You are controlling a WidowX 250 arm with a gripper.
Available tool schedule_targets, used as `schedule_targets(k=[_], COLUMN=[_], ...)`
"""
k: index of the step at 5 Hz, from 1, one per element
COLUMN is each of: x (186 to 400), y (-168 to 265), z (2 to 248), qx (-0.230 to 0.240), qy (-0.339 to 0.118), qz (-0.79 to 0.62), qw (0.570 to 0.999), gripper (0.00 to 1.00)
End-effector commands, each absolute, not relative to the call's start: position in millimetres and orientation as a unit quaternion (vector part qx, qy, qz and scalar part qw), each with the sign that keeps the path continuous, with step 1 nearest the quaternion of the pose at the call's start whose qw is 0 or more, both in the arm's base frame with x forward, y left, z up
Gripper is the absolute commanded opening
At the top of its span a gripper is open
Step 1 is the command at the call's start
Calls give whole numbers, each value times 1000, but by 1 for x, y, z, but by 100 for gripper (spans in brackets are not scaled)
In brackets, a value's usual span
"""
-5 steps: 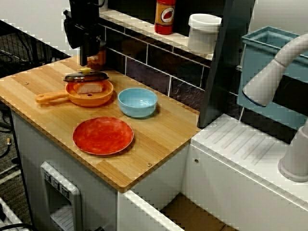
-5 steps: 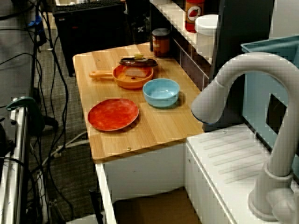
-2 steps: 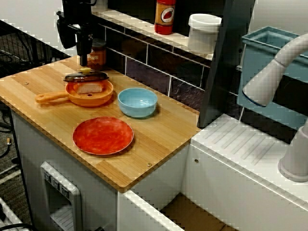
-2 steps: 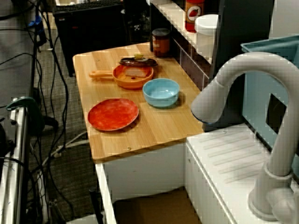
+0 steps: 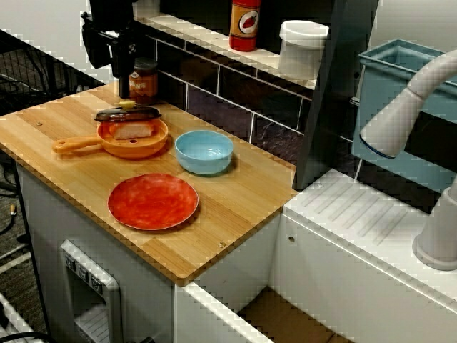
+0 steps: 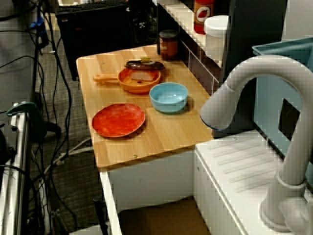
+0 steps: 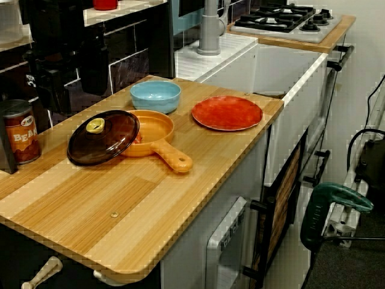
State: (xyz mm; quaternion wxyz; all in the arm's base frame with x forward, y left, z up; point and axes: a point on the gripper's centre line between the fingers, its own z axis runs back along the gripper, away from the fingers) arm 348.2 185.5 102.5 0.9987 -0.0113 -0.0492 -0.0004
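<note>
Wooden counter point(image 5: 243, 204) of a play kitchen, backed by dark tiles and a shelf, is shown from the front, from past the faucet point(image 5: 407, 107) and from the counter's end. The gripper point(image 5: 123, 87) is seen hanging at the counter's back left corner, held a hand's breadth above the wood. The can point(image 5: 143, 82) stands upright just beside it, on the side toward the tiles and the sink; whether the two touch cannot be told. Nothing is seen held. The fingers are seen apart.

In front of the can, the lid point(image 5: 128, 113) is seen lying tilted on the back rim of the pan point(image 5: 133, 138), with the pan's handle pointing left, away from the sink. The bowl point(image 5: 204, 151) and the plate point(image 5: 153, 201) lie farther toward the sink, well apart from the gripper.

On the can's label the letters "BEA" can be read from the counter's end. The label on the bottle point(image 5: 245, 25) on the shelf cannot be read.
</note>
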Motion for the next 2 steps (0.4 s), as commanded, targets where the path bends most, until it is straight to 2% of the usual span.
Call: schedule_targets(k=[1,2], x=[352,352], y=[201,201], z=[129,127], qx=[-1,-1], qy=[-76,-75], qz=[5,5], qw=[997,997], gripper=[100,100])
